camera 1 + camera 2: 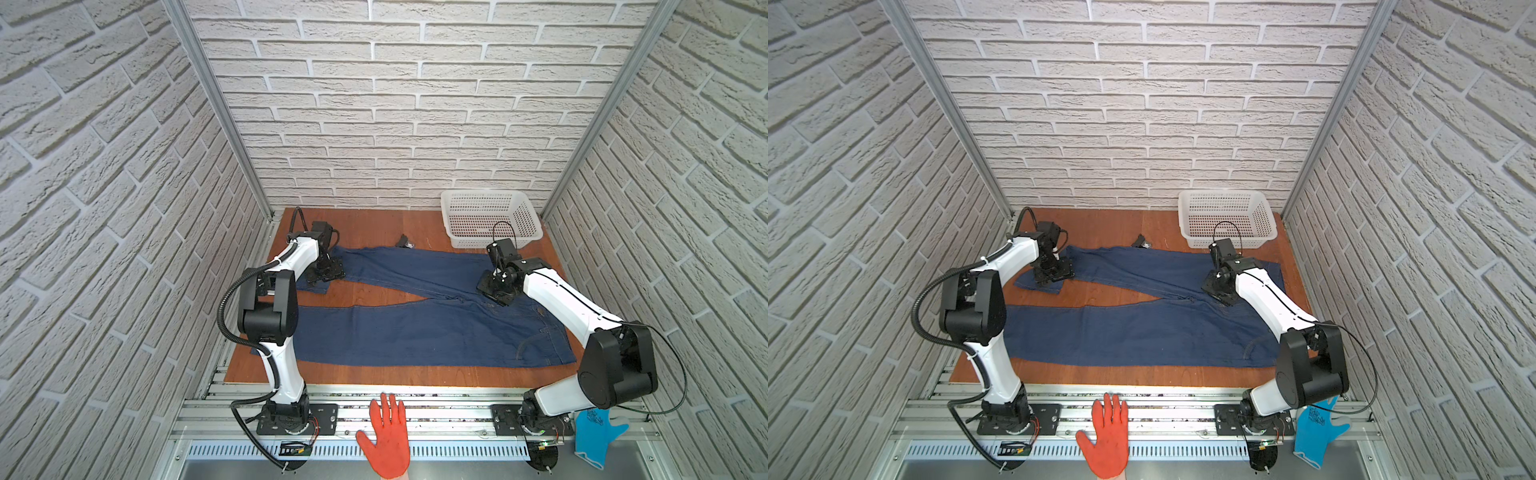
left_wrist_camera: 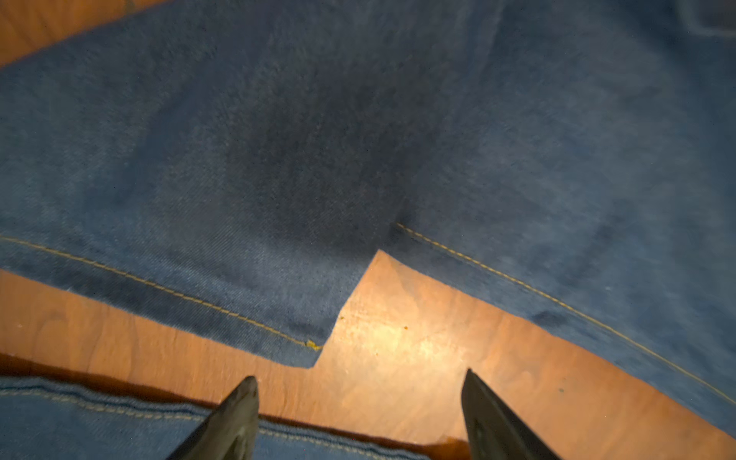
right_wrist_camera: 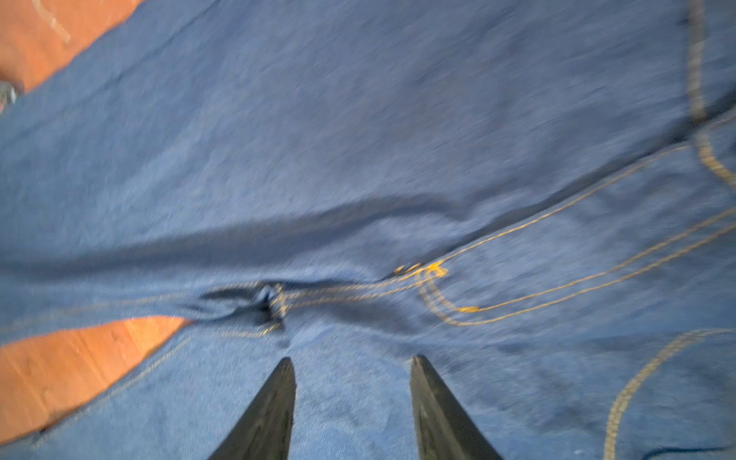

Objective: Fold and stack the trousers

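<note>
Two legs of the trousers (image 1: 415, 332) fan out in a V across the table (image 1: 374, 232) in both top views, waist at the right of the frame, far hem at centre left. My left gripper (image 1: 326, 276) sits over that hem, my right gripper (image 1: 494, 293) over the crotch.

Left wrist view: jaws wide apart and empty, with bare wood between them and the hem corner just ahead.

Right wrist view: blurred. Jaws moderately parted above the crotch seam, gripping nothing.
</note>
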{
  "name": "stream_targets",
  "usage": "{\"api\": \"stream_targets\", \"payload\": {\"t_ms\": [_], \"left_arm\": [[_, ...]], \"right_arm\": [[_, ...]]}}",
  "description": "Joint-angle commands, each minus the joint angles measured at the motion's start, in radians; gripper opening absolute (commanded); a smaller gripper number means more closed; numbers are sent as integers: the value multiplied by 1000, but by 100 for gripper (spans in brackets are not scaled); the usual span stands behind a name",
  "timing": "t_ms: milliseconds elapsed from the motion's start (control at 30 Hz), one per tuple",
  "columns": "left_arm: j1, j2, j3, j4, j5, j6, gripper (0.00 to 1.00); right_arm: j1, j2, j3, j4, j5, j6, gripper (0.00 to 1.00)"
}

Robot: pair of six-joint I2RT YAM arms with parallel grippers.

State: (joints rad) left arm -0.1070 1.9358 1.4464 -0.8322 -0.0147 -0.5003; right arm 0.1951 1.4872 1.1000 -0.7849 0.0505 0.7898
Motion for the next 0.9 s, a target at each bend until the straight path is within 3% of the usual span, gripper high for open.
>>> {"api": "stream_targets", "payload": {"t_ms": [0,400,600,700,800,867], "left_arm": [[1,47,17,-16,-51,22,78],[6,96,11,-57,-139,29,59],[16,125,20,-49,-147,26,36],[15,127,44,-59,-162,33,20],[15,111,100,-89,-190,47,4],[19,104,181,-133,-213,64,0]], "right_arm": [[12,-18,-30,28,6,13,48],[18,-1,-72,62,-4,12,45],[18,2,-63,54,5,-3,44],[18,-1,-60,49,8,-4,44],[18,-8,-56,46,9,-6,43],[18,-13,-52,39,10,-6,43]]}}
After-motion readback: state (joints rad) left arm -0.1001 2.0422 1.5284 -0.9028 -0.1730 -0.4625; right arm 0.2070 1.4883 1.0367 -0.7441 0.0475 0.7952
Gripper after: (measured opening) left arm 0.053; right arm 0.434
